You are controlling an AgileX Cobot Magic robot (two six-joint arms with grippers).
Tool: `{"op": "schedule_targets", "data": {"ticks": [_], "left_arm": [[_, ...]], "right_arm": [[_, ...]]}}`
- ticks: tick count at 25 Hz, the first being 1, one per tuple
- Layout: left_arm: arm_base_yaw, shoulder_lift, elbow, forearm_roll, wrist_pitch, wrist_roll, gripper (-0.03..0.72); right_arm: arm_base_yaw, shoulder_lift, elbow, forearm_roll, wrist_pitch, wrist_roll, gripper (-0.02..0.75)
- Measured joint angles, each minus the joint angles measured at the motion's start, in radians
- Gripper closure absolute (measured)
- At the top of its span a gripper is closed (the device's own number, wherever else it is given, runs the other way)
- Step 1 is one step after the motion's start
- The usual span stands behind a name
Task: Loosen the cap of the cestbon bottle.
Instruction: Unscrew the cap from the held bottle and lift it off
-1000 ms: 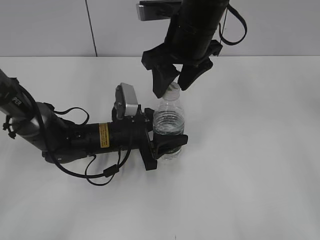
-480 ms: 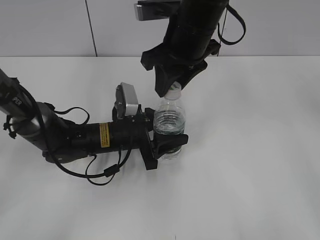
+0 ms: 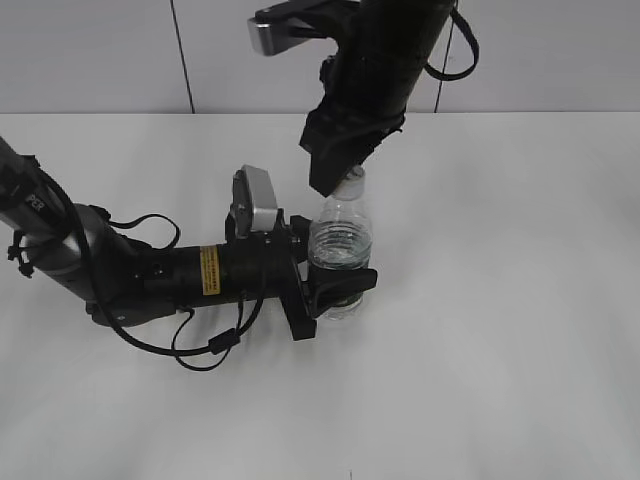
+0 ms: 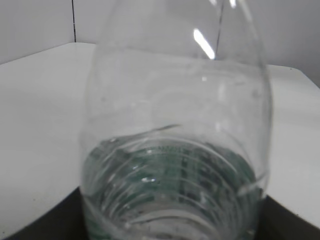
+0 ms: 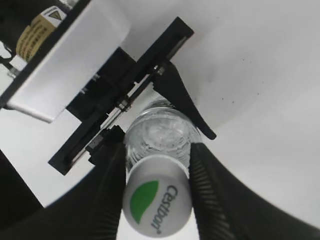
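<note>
The cestbon bottle (image 3: 338,240) stands upright on the white table; it is clear, with water and a green label low down. My left gripper (image 3: 336,292) lies low on the table and is shut on the bottle's lower body. In the left wrist view the bottle (image 4: 175,125) fills the frame, with dark jaw edges at the bottom corners. My right gripper (image 3: 338,180) comes down from above and is shut on the cap (image 3: 353,176). In the right wrist view the white cap (image 5: 157,197) with its green leaf sits between the ribbed fingers (image 5: 107,195), above the bottle (image 5: 160,132).
The left arm (image 3: 150,275) with its cables lies across the table (image 3: 500,300) on the left. Its silver wrist camera (image 3: 252,203) stands close to the bottle, also in the right wrist view (image 5: 65,60). A grey wall runs along the back.
The right jaws, spread beside the cap one second ago, have closed on it. The right wrist has then turned about the bottle's axis. Left arm and bottle have stayed put.
</note>
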Motion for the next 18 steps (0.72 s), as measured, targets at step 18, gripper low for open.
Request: {"op": "schedule_targets", "data": {"ticks": [18], "left_arm": [[0.0,0.0,0.0,0.003,0.0,0.0,0.28]], "right_arm": [[0.0,-0.002,0.0,0.036,0.001,-0.435,0.445]]}}
